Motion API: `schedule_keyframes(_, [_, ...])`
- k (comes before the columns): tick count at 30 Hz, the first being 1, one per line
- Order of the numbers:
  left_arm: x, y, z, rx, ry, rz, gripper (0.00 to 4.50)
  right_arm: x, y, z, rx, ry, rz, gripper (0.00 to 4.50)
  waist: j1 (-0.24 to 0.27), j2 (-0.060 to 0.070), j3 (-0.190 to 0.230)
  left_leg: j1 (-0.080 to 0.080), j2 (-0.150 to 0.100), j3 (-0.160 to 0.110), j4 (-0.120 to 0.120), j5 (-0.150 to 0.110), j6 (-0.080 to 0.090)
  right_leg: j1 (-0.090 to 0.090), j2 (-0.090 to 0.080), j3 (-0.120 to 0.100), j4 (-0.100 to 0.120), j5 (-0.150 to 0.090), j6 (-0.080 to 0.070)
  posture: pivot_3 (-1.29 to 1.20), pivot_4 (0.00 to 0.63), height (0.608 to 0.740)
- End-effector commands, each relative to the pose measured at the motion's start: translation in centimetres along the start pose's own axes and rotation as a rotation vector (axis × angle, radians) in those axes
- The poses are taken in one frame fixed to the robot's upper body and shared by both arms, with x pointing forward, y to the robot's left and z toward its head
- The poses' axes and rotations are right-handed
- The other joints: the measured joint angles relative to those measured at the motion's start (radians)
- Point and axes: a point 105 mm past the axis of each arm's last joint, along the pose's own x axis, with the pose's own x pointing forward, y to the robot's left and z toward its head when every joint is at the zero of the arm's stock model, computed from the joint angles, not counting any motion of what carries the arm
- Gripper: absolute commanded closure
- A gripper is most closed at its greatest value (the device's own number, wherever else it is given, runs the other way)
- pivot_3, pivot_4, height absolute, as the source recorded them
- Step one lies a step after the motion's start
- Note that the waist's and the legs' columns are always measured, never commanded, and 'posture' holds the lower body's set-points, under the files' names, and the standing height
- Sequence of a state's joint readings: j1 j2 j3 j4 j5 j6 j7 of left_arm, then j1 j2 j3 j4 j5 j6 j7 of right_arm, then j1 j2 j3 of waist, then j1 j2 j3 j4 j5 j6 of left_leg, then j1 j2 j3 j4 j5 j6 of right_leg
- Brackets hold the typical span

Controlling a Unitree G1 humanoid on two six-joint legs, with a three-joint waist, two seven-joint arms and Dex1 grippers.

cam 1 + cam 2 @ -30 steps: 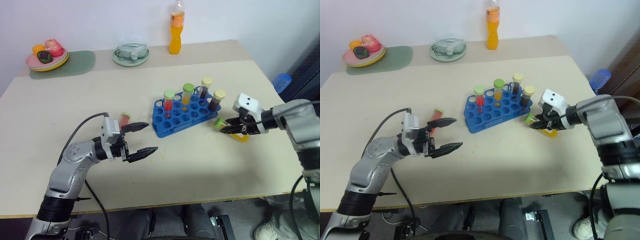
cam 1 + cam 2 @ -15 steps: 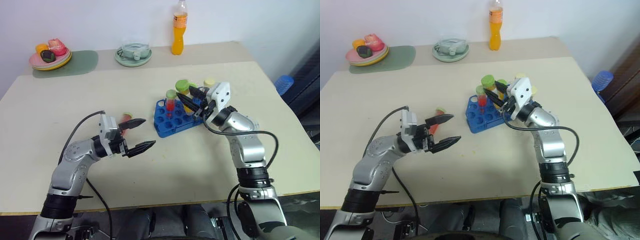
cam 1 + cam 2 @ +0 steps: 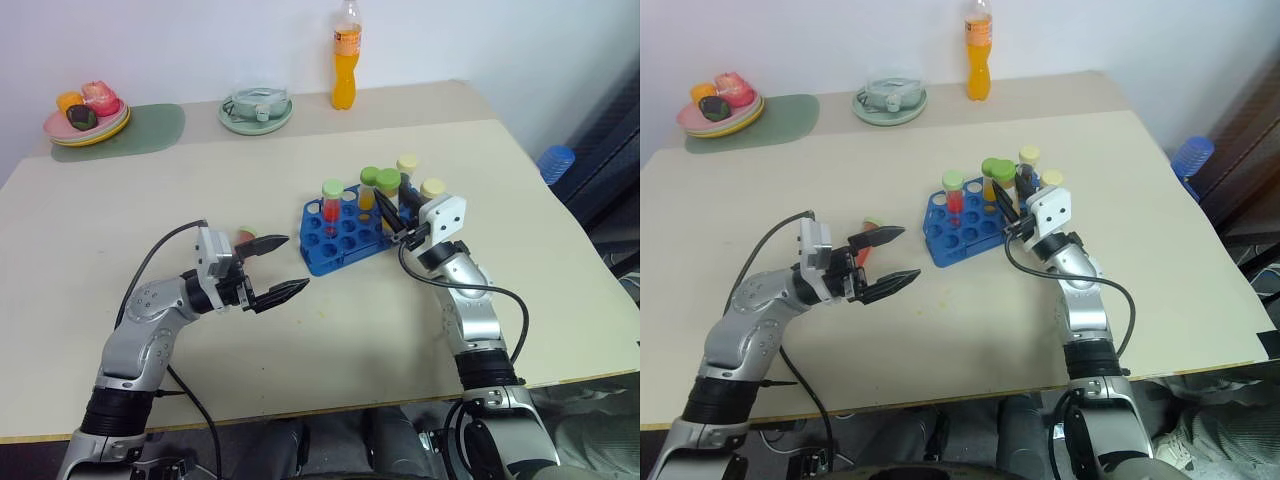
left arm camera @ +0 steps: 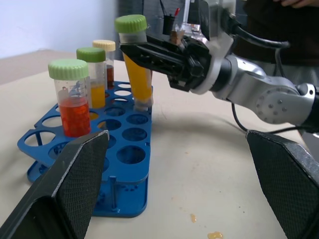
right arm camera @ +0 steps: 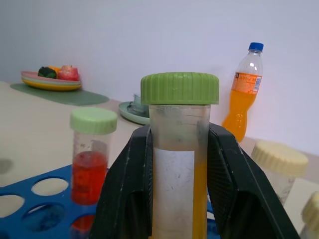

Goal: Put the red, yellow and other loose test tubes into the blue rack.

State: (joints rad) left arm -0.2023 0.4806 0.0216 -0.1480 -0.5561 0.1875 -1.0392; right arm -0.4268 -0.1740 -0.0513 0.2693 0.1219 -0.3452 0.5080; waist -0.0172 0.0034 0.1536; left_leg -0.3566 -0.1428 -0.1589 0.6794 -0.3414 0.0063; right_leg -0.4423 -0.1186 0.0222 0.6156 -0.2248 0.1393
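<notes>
The right gripper [image 3: 388, 214] is closed on a yellow test tube [image 4: 136, 69] with a green cap, holding it upright with its lower end at a hole on the right side of the blue rack [image 3: 340, 238]. The rack stands near the middle of the counter [image 3: 120, 210] and carries a red tube [image 3: 332, 206] and other capped tubes. The left gripper [image 3: 270, 268] hovers at about 8 o'clock from the rack, its fingers spread wide and holding nothing. One loose red test tube [image 3: 869, 239] lies on the counter just behind the left gripper, at 9 o'clock from the rack
</notes>
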Motion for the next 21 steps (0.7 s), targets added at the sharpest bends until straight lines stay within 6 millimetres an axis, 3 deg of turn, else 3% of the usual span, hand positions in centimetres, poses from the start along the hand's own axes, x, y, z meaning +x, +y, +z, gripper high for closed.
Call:
schedule_keyframes(1, [-0.4, 0.3, 1.2, 0.051, -0.018, 0.009, 0.0, 0.1, 0.3, -0.3, 0.019, -0.008, -0.013, 3.66, 0.002, 0.0, 0.0, 0.0, 0.0, 0.0, 0.0, 0.0, 0.0, 0.0, 0.0, 0.0, 0.0, 0.0, 0.0, 0.0, 0.15, 0.74])
schedule_keyframes(8, [-0.6, 0.3, 1.5, 0.058, -0.011, 0.011, 0.0, 0.7, 1.2, -1.1, 0.049, -0.006, -0.01, 3.66, 0.0, 0.0, 0.0, 0.001, 0.0, 0.0, 0.0, 0.0, 0.0, 0.001, 0.0, 0.0, 0.0, 0.0, 0.0, 0.0, 0.15, 0.74])
schedule_keyframes(20, [-0.8, 0.5, 1.7, 0.046, -0.028, 0.056, 0.0, 0.5, 0.6, -2.5, 0.161, -0.009, -0.053, 3.66, -0.004, 0.0, 0.0, 0.002, 0.0, 0.0, 0.0, 0.0, 0.0, 0.001, 0.0, 0.0, 0.0, 0.0, 0.0, 0.0, 0.15, 0.74])
schedule_keyframes(21, [-0.8, 0.6, 1.7, 0.041, -0.035, 0.063, 0.0, 0.4, 0.7, -2.5, 0.164, -0.015, -0.041, 3.16, -0.004, 0.0, 0.0, 0.002, 0.0, 0.0, 0.0, 0.0, 0.0, 0.001, 0.0, 0.0, 0.0, 0.0, 0.0, 0.0, 0.15, 0.74])
